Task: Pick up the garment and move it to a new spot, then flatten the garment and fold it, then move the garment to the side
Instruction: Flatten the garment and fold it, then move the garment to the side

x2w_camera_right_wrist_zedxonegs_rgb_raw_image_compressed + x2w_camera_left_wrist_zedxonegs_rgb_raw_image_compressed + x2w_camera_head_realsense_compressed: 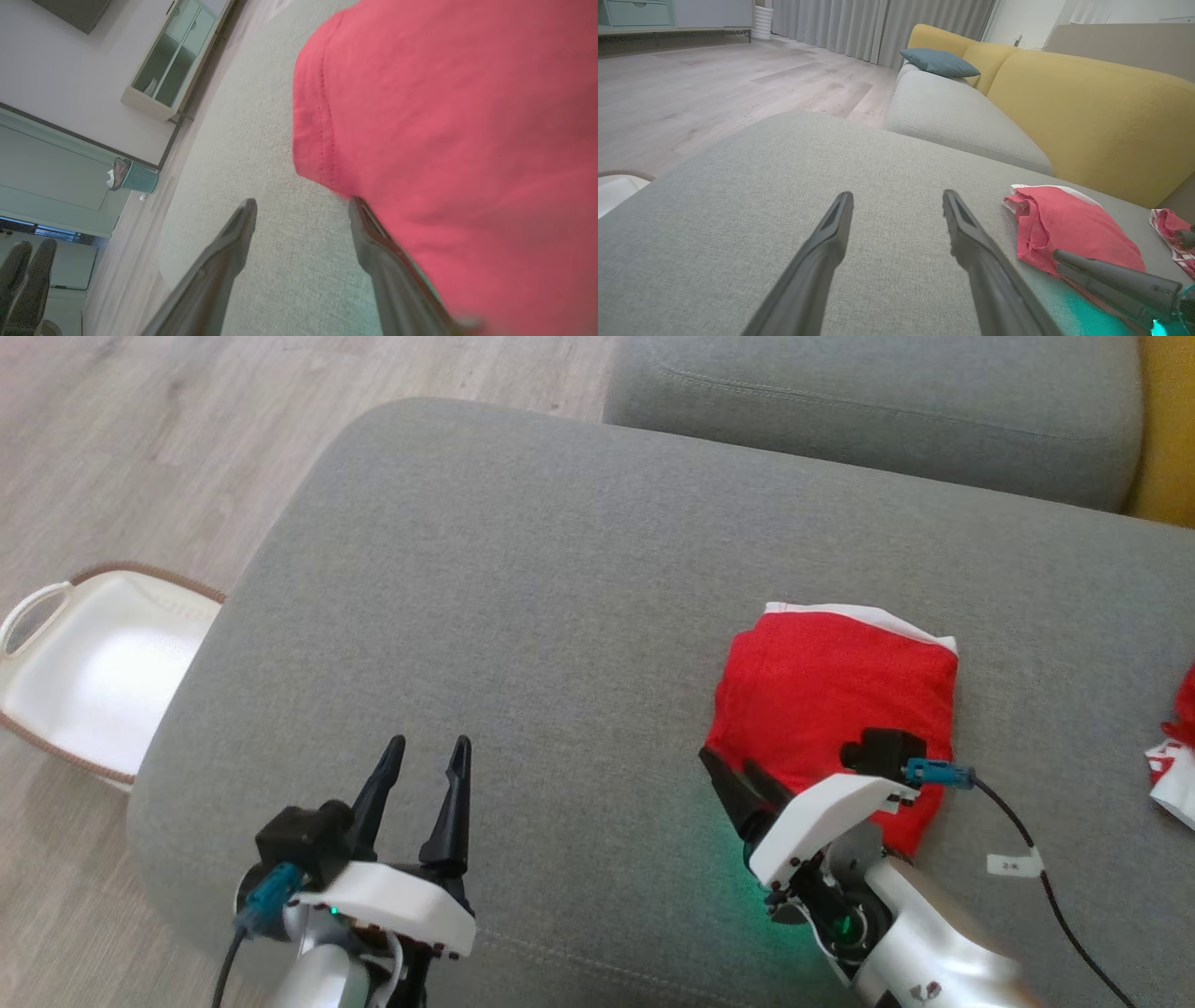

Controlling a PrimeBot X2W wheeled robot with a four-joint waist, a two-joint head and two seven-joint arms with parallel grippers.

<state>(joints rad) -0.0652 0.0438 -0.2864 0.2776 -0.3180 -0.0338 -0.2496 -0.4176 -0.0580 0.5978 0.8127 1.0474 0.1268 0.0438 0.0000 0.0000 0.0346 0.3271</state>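
The garment [831, 700] is a red cloth with a white edge, folded into a compact square on the grey cushion [523, 616]. My right gripper [733, 775] sits at its near left corner, open, fingers low on the cushion. In the right wrist view the garment [467, 140] lies against the outer side of one finger, and between the right gripper [302, 200] fingers there is just cushion fabric. My left gripper [429, 742] is open over bare cushion well to the left. From the left wrist, the left gripper [898, 193] points past the garment [1069, 228].
A white basket [103, 672] stands on the wood floor off the cushion's left edge. Another red-and-white cloth [1178, 747] lies at the right edge. A second grey seat [868, 401] and the yellow sofa back [1087, 107] bound the far side.
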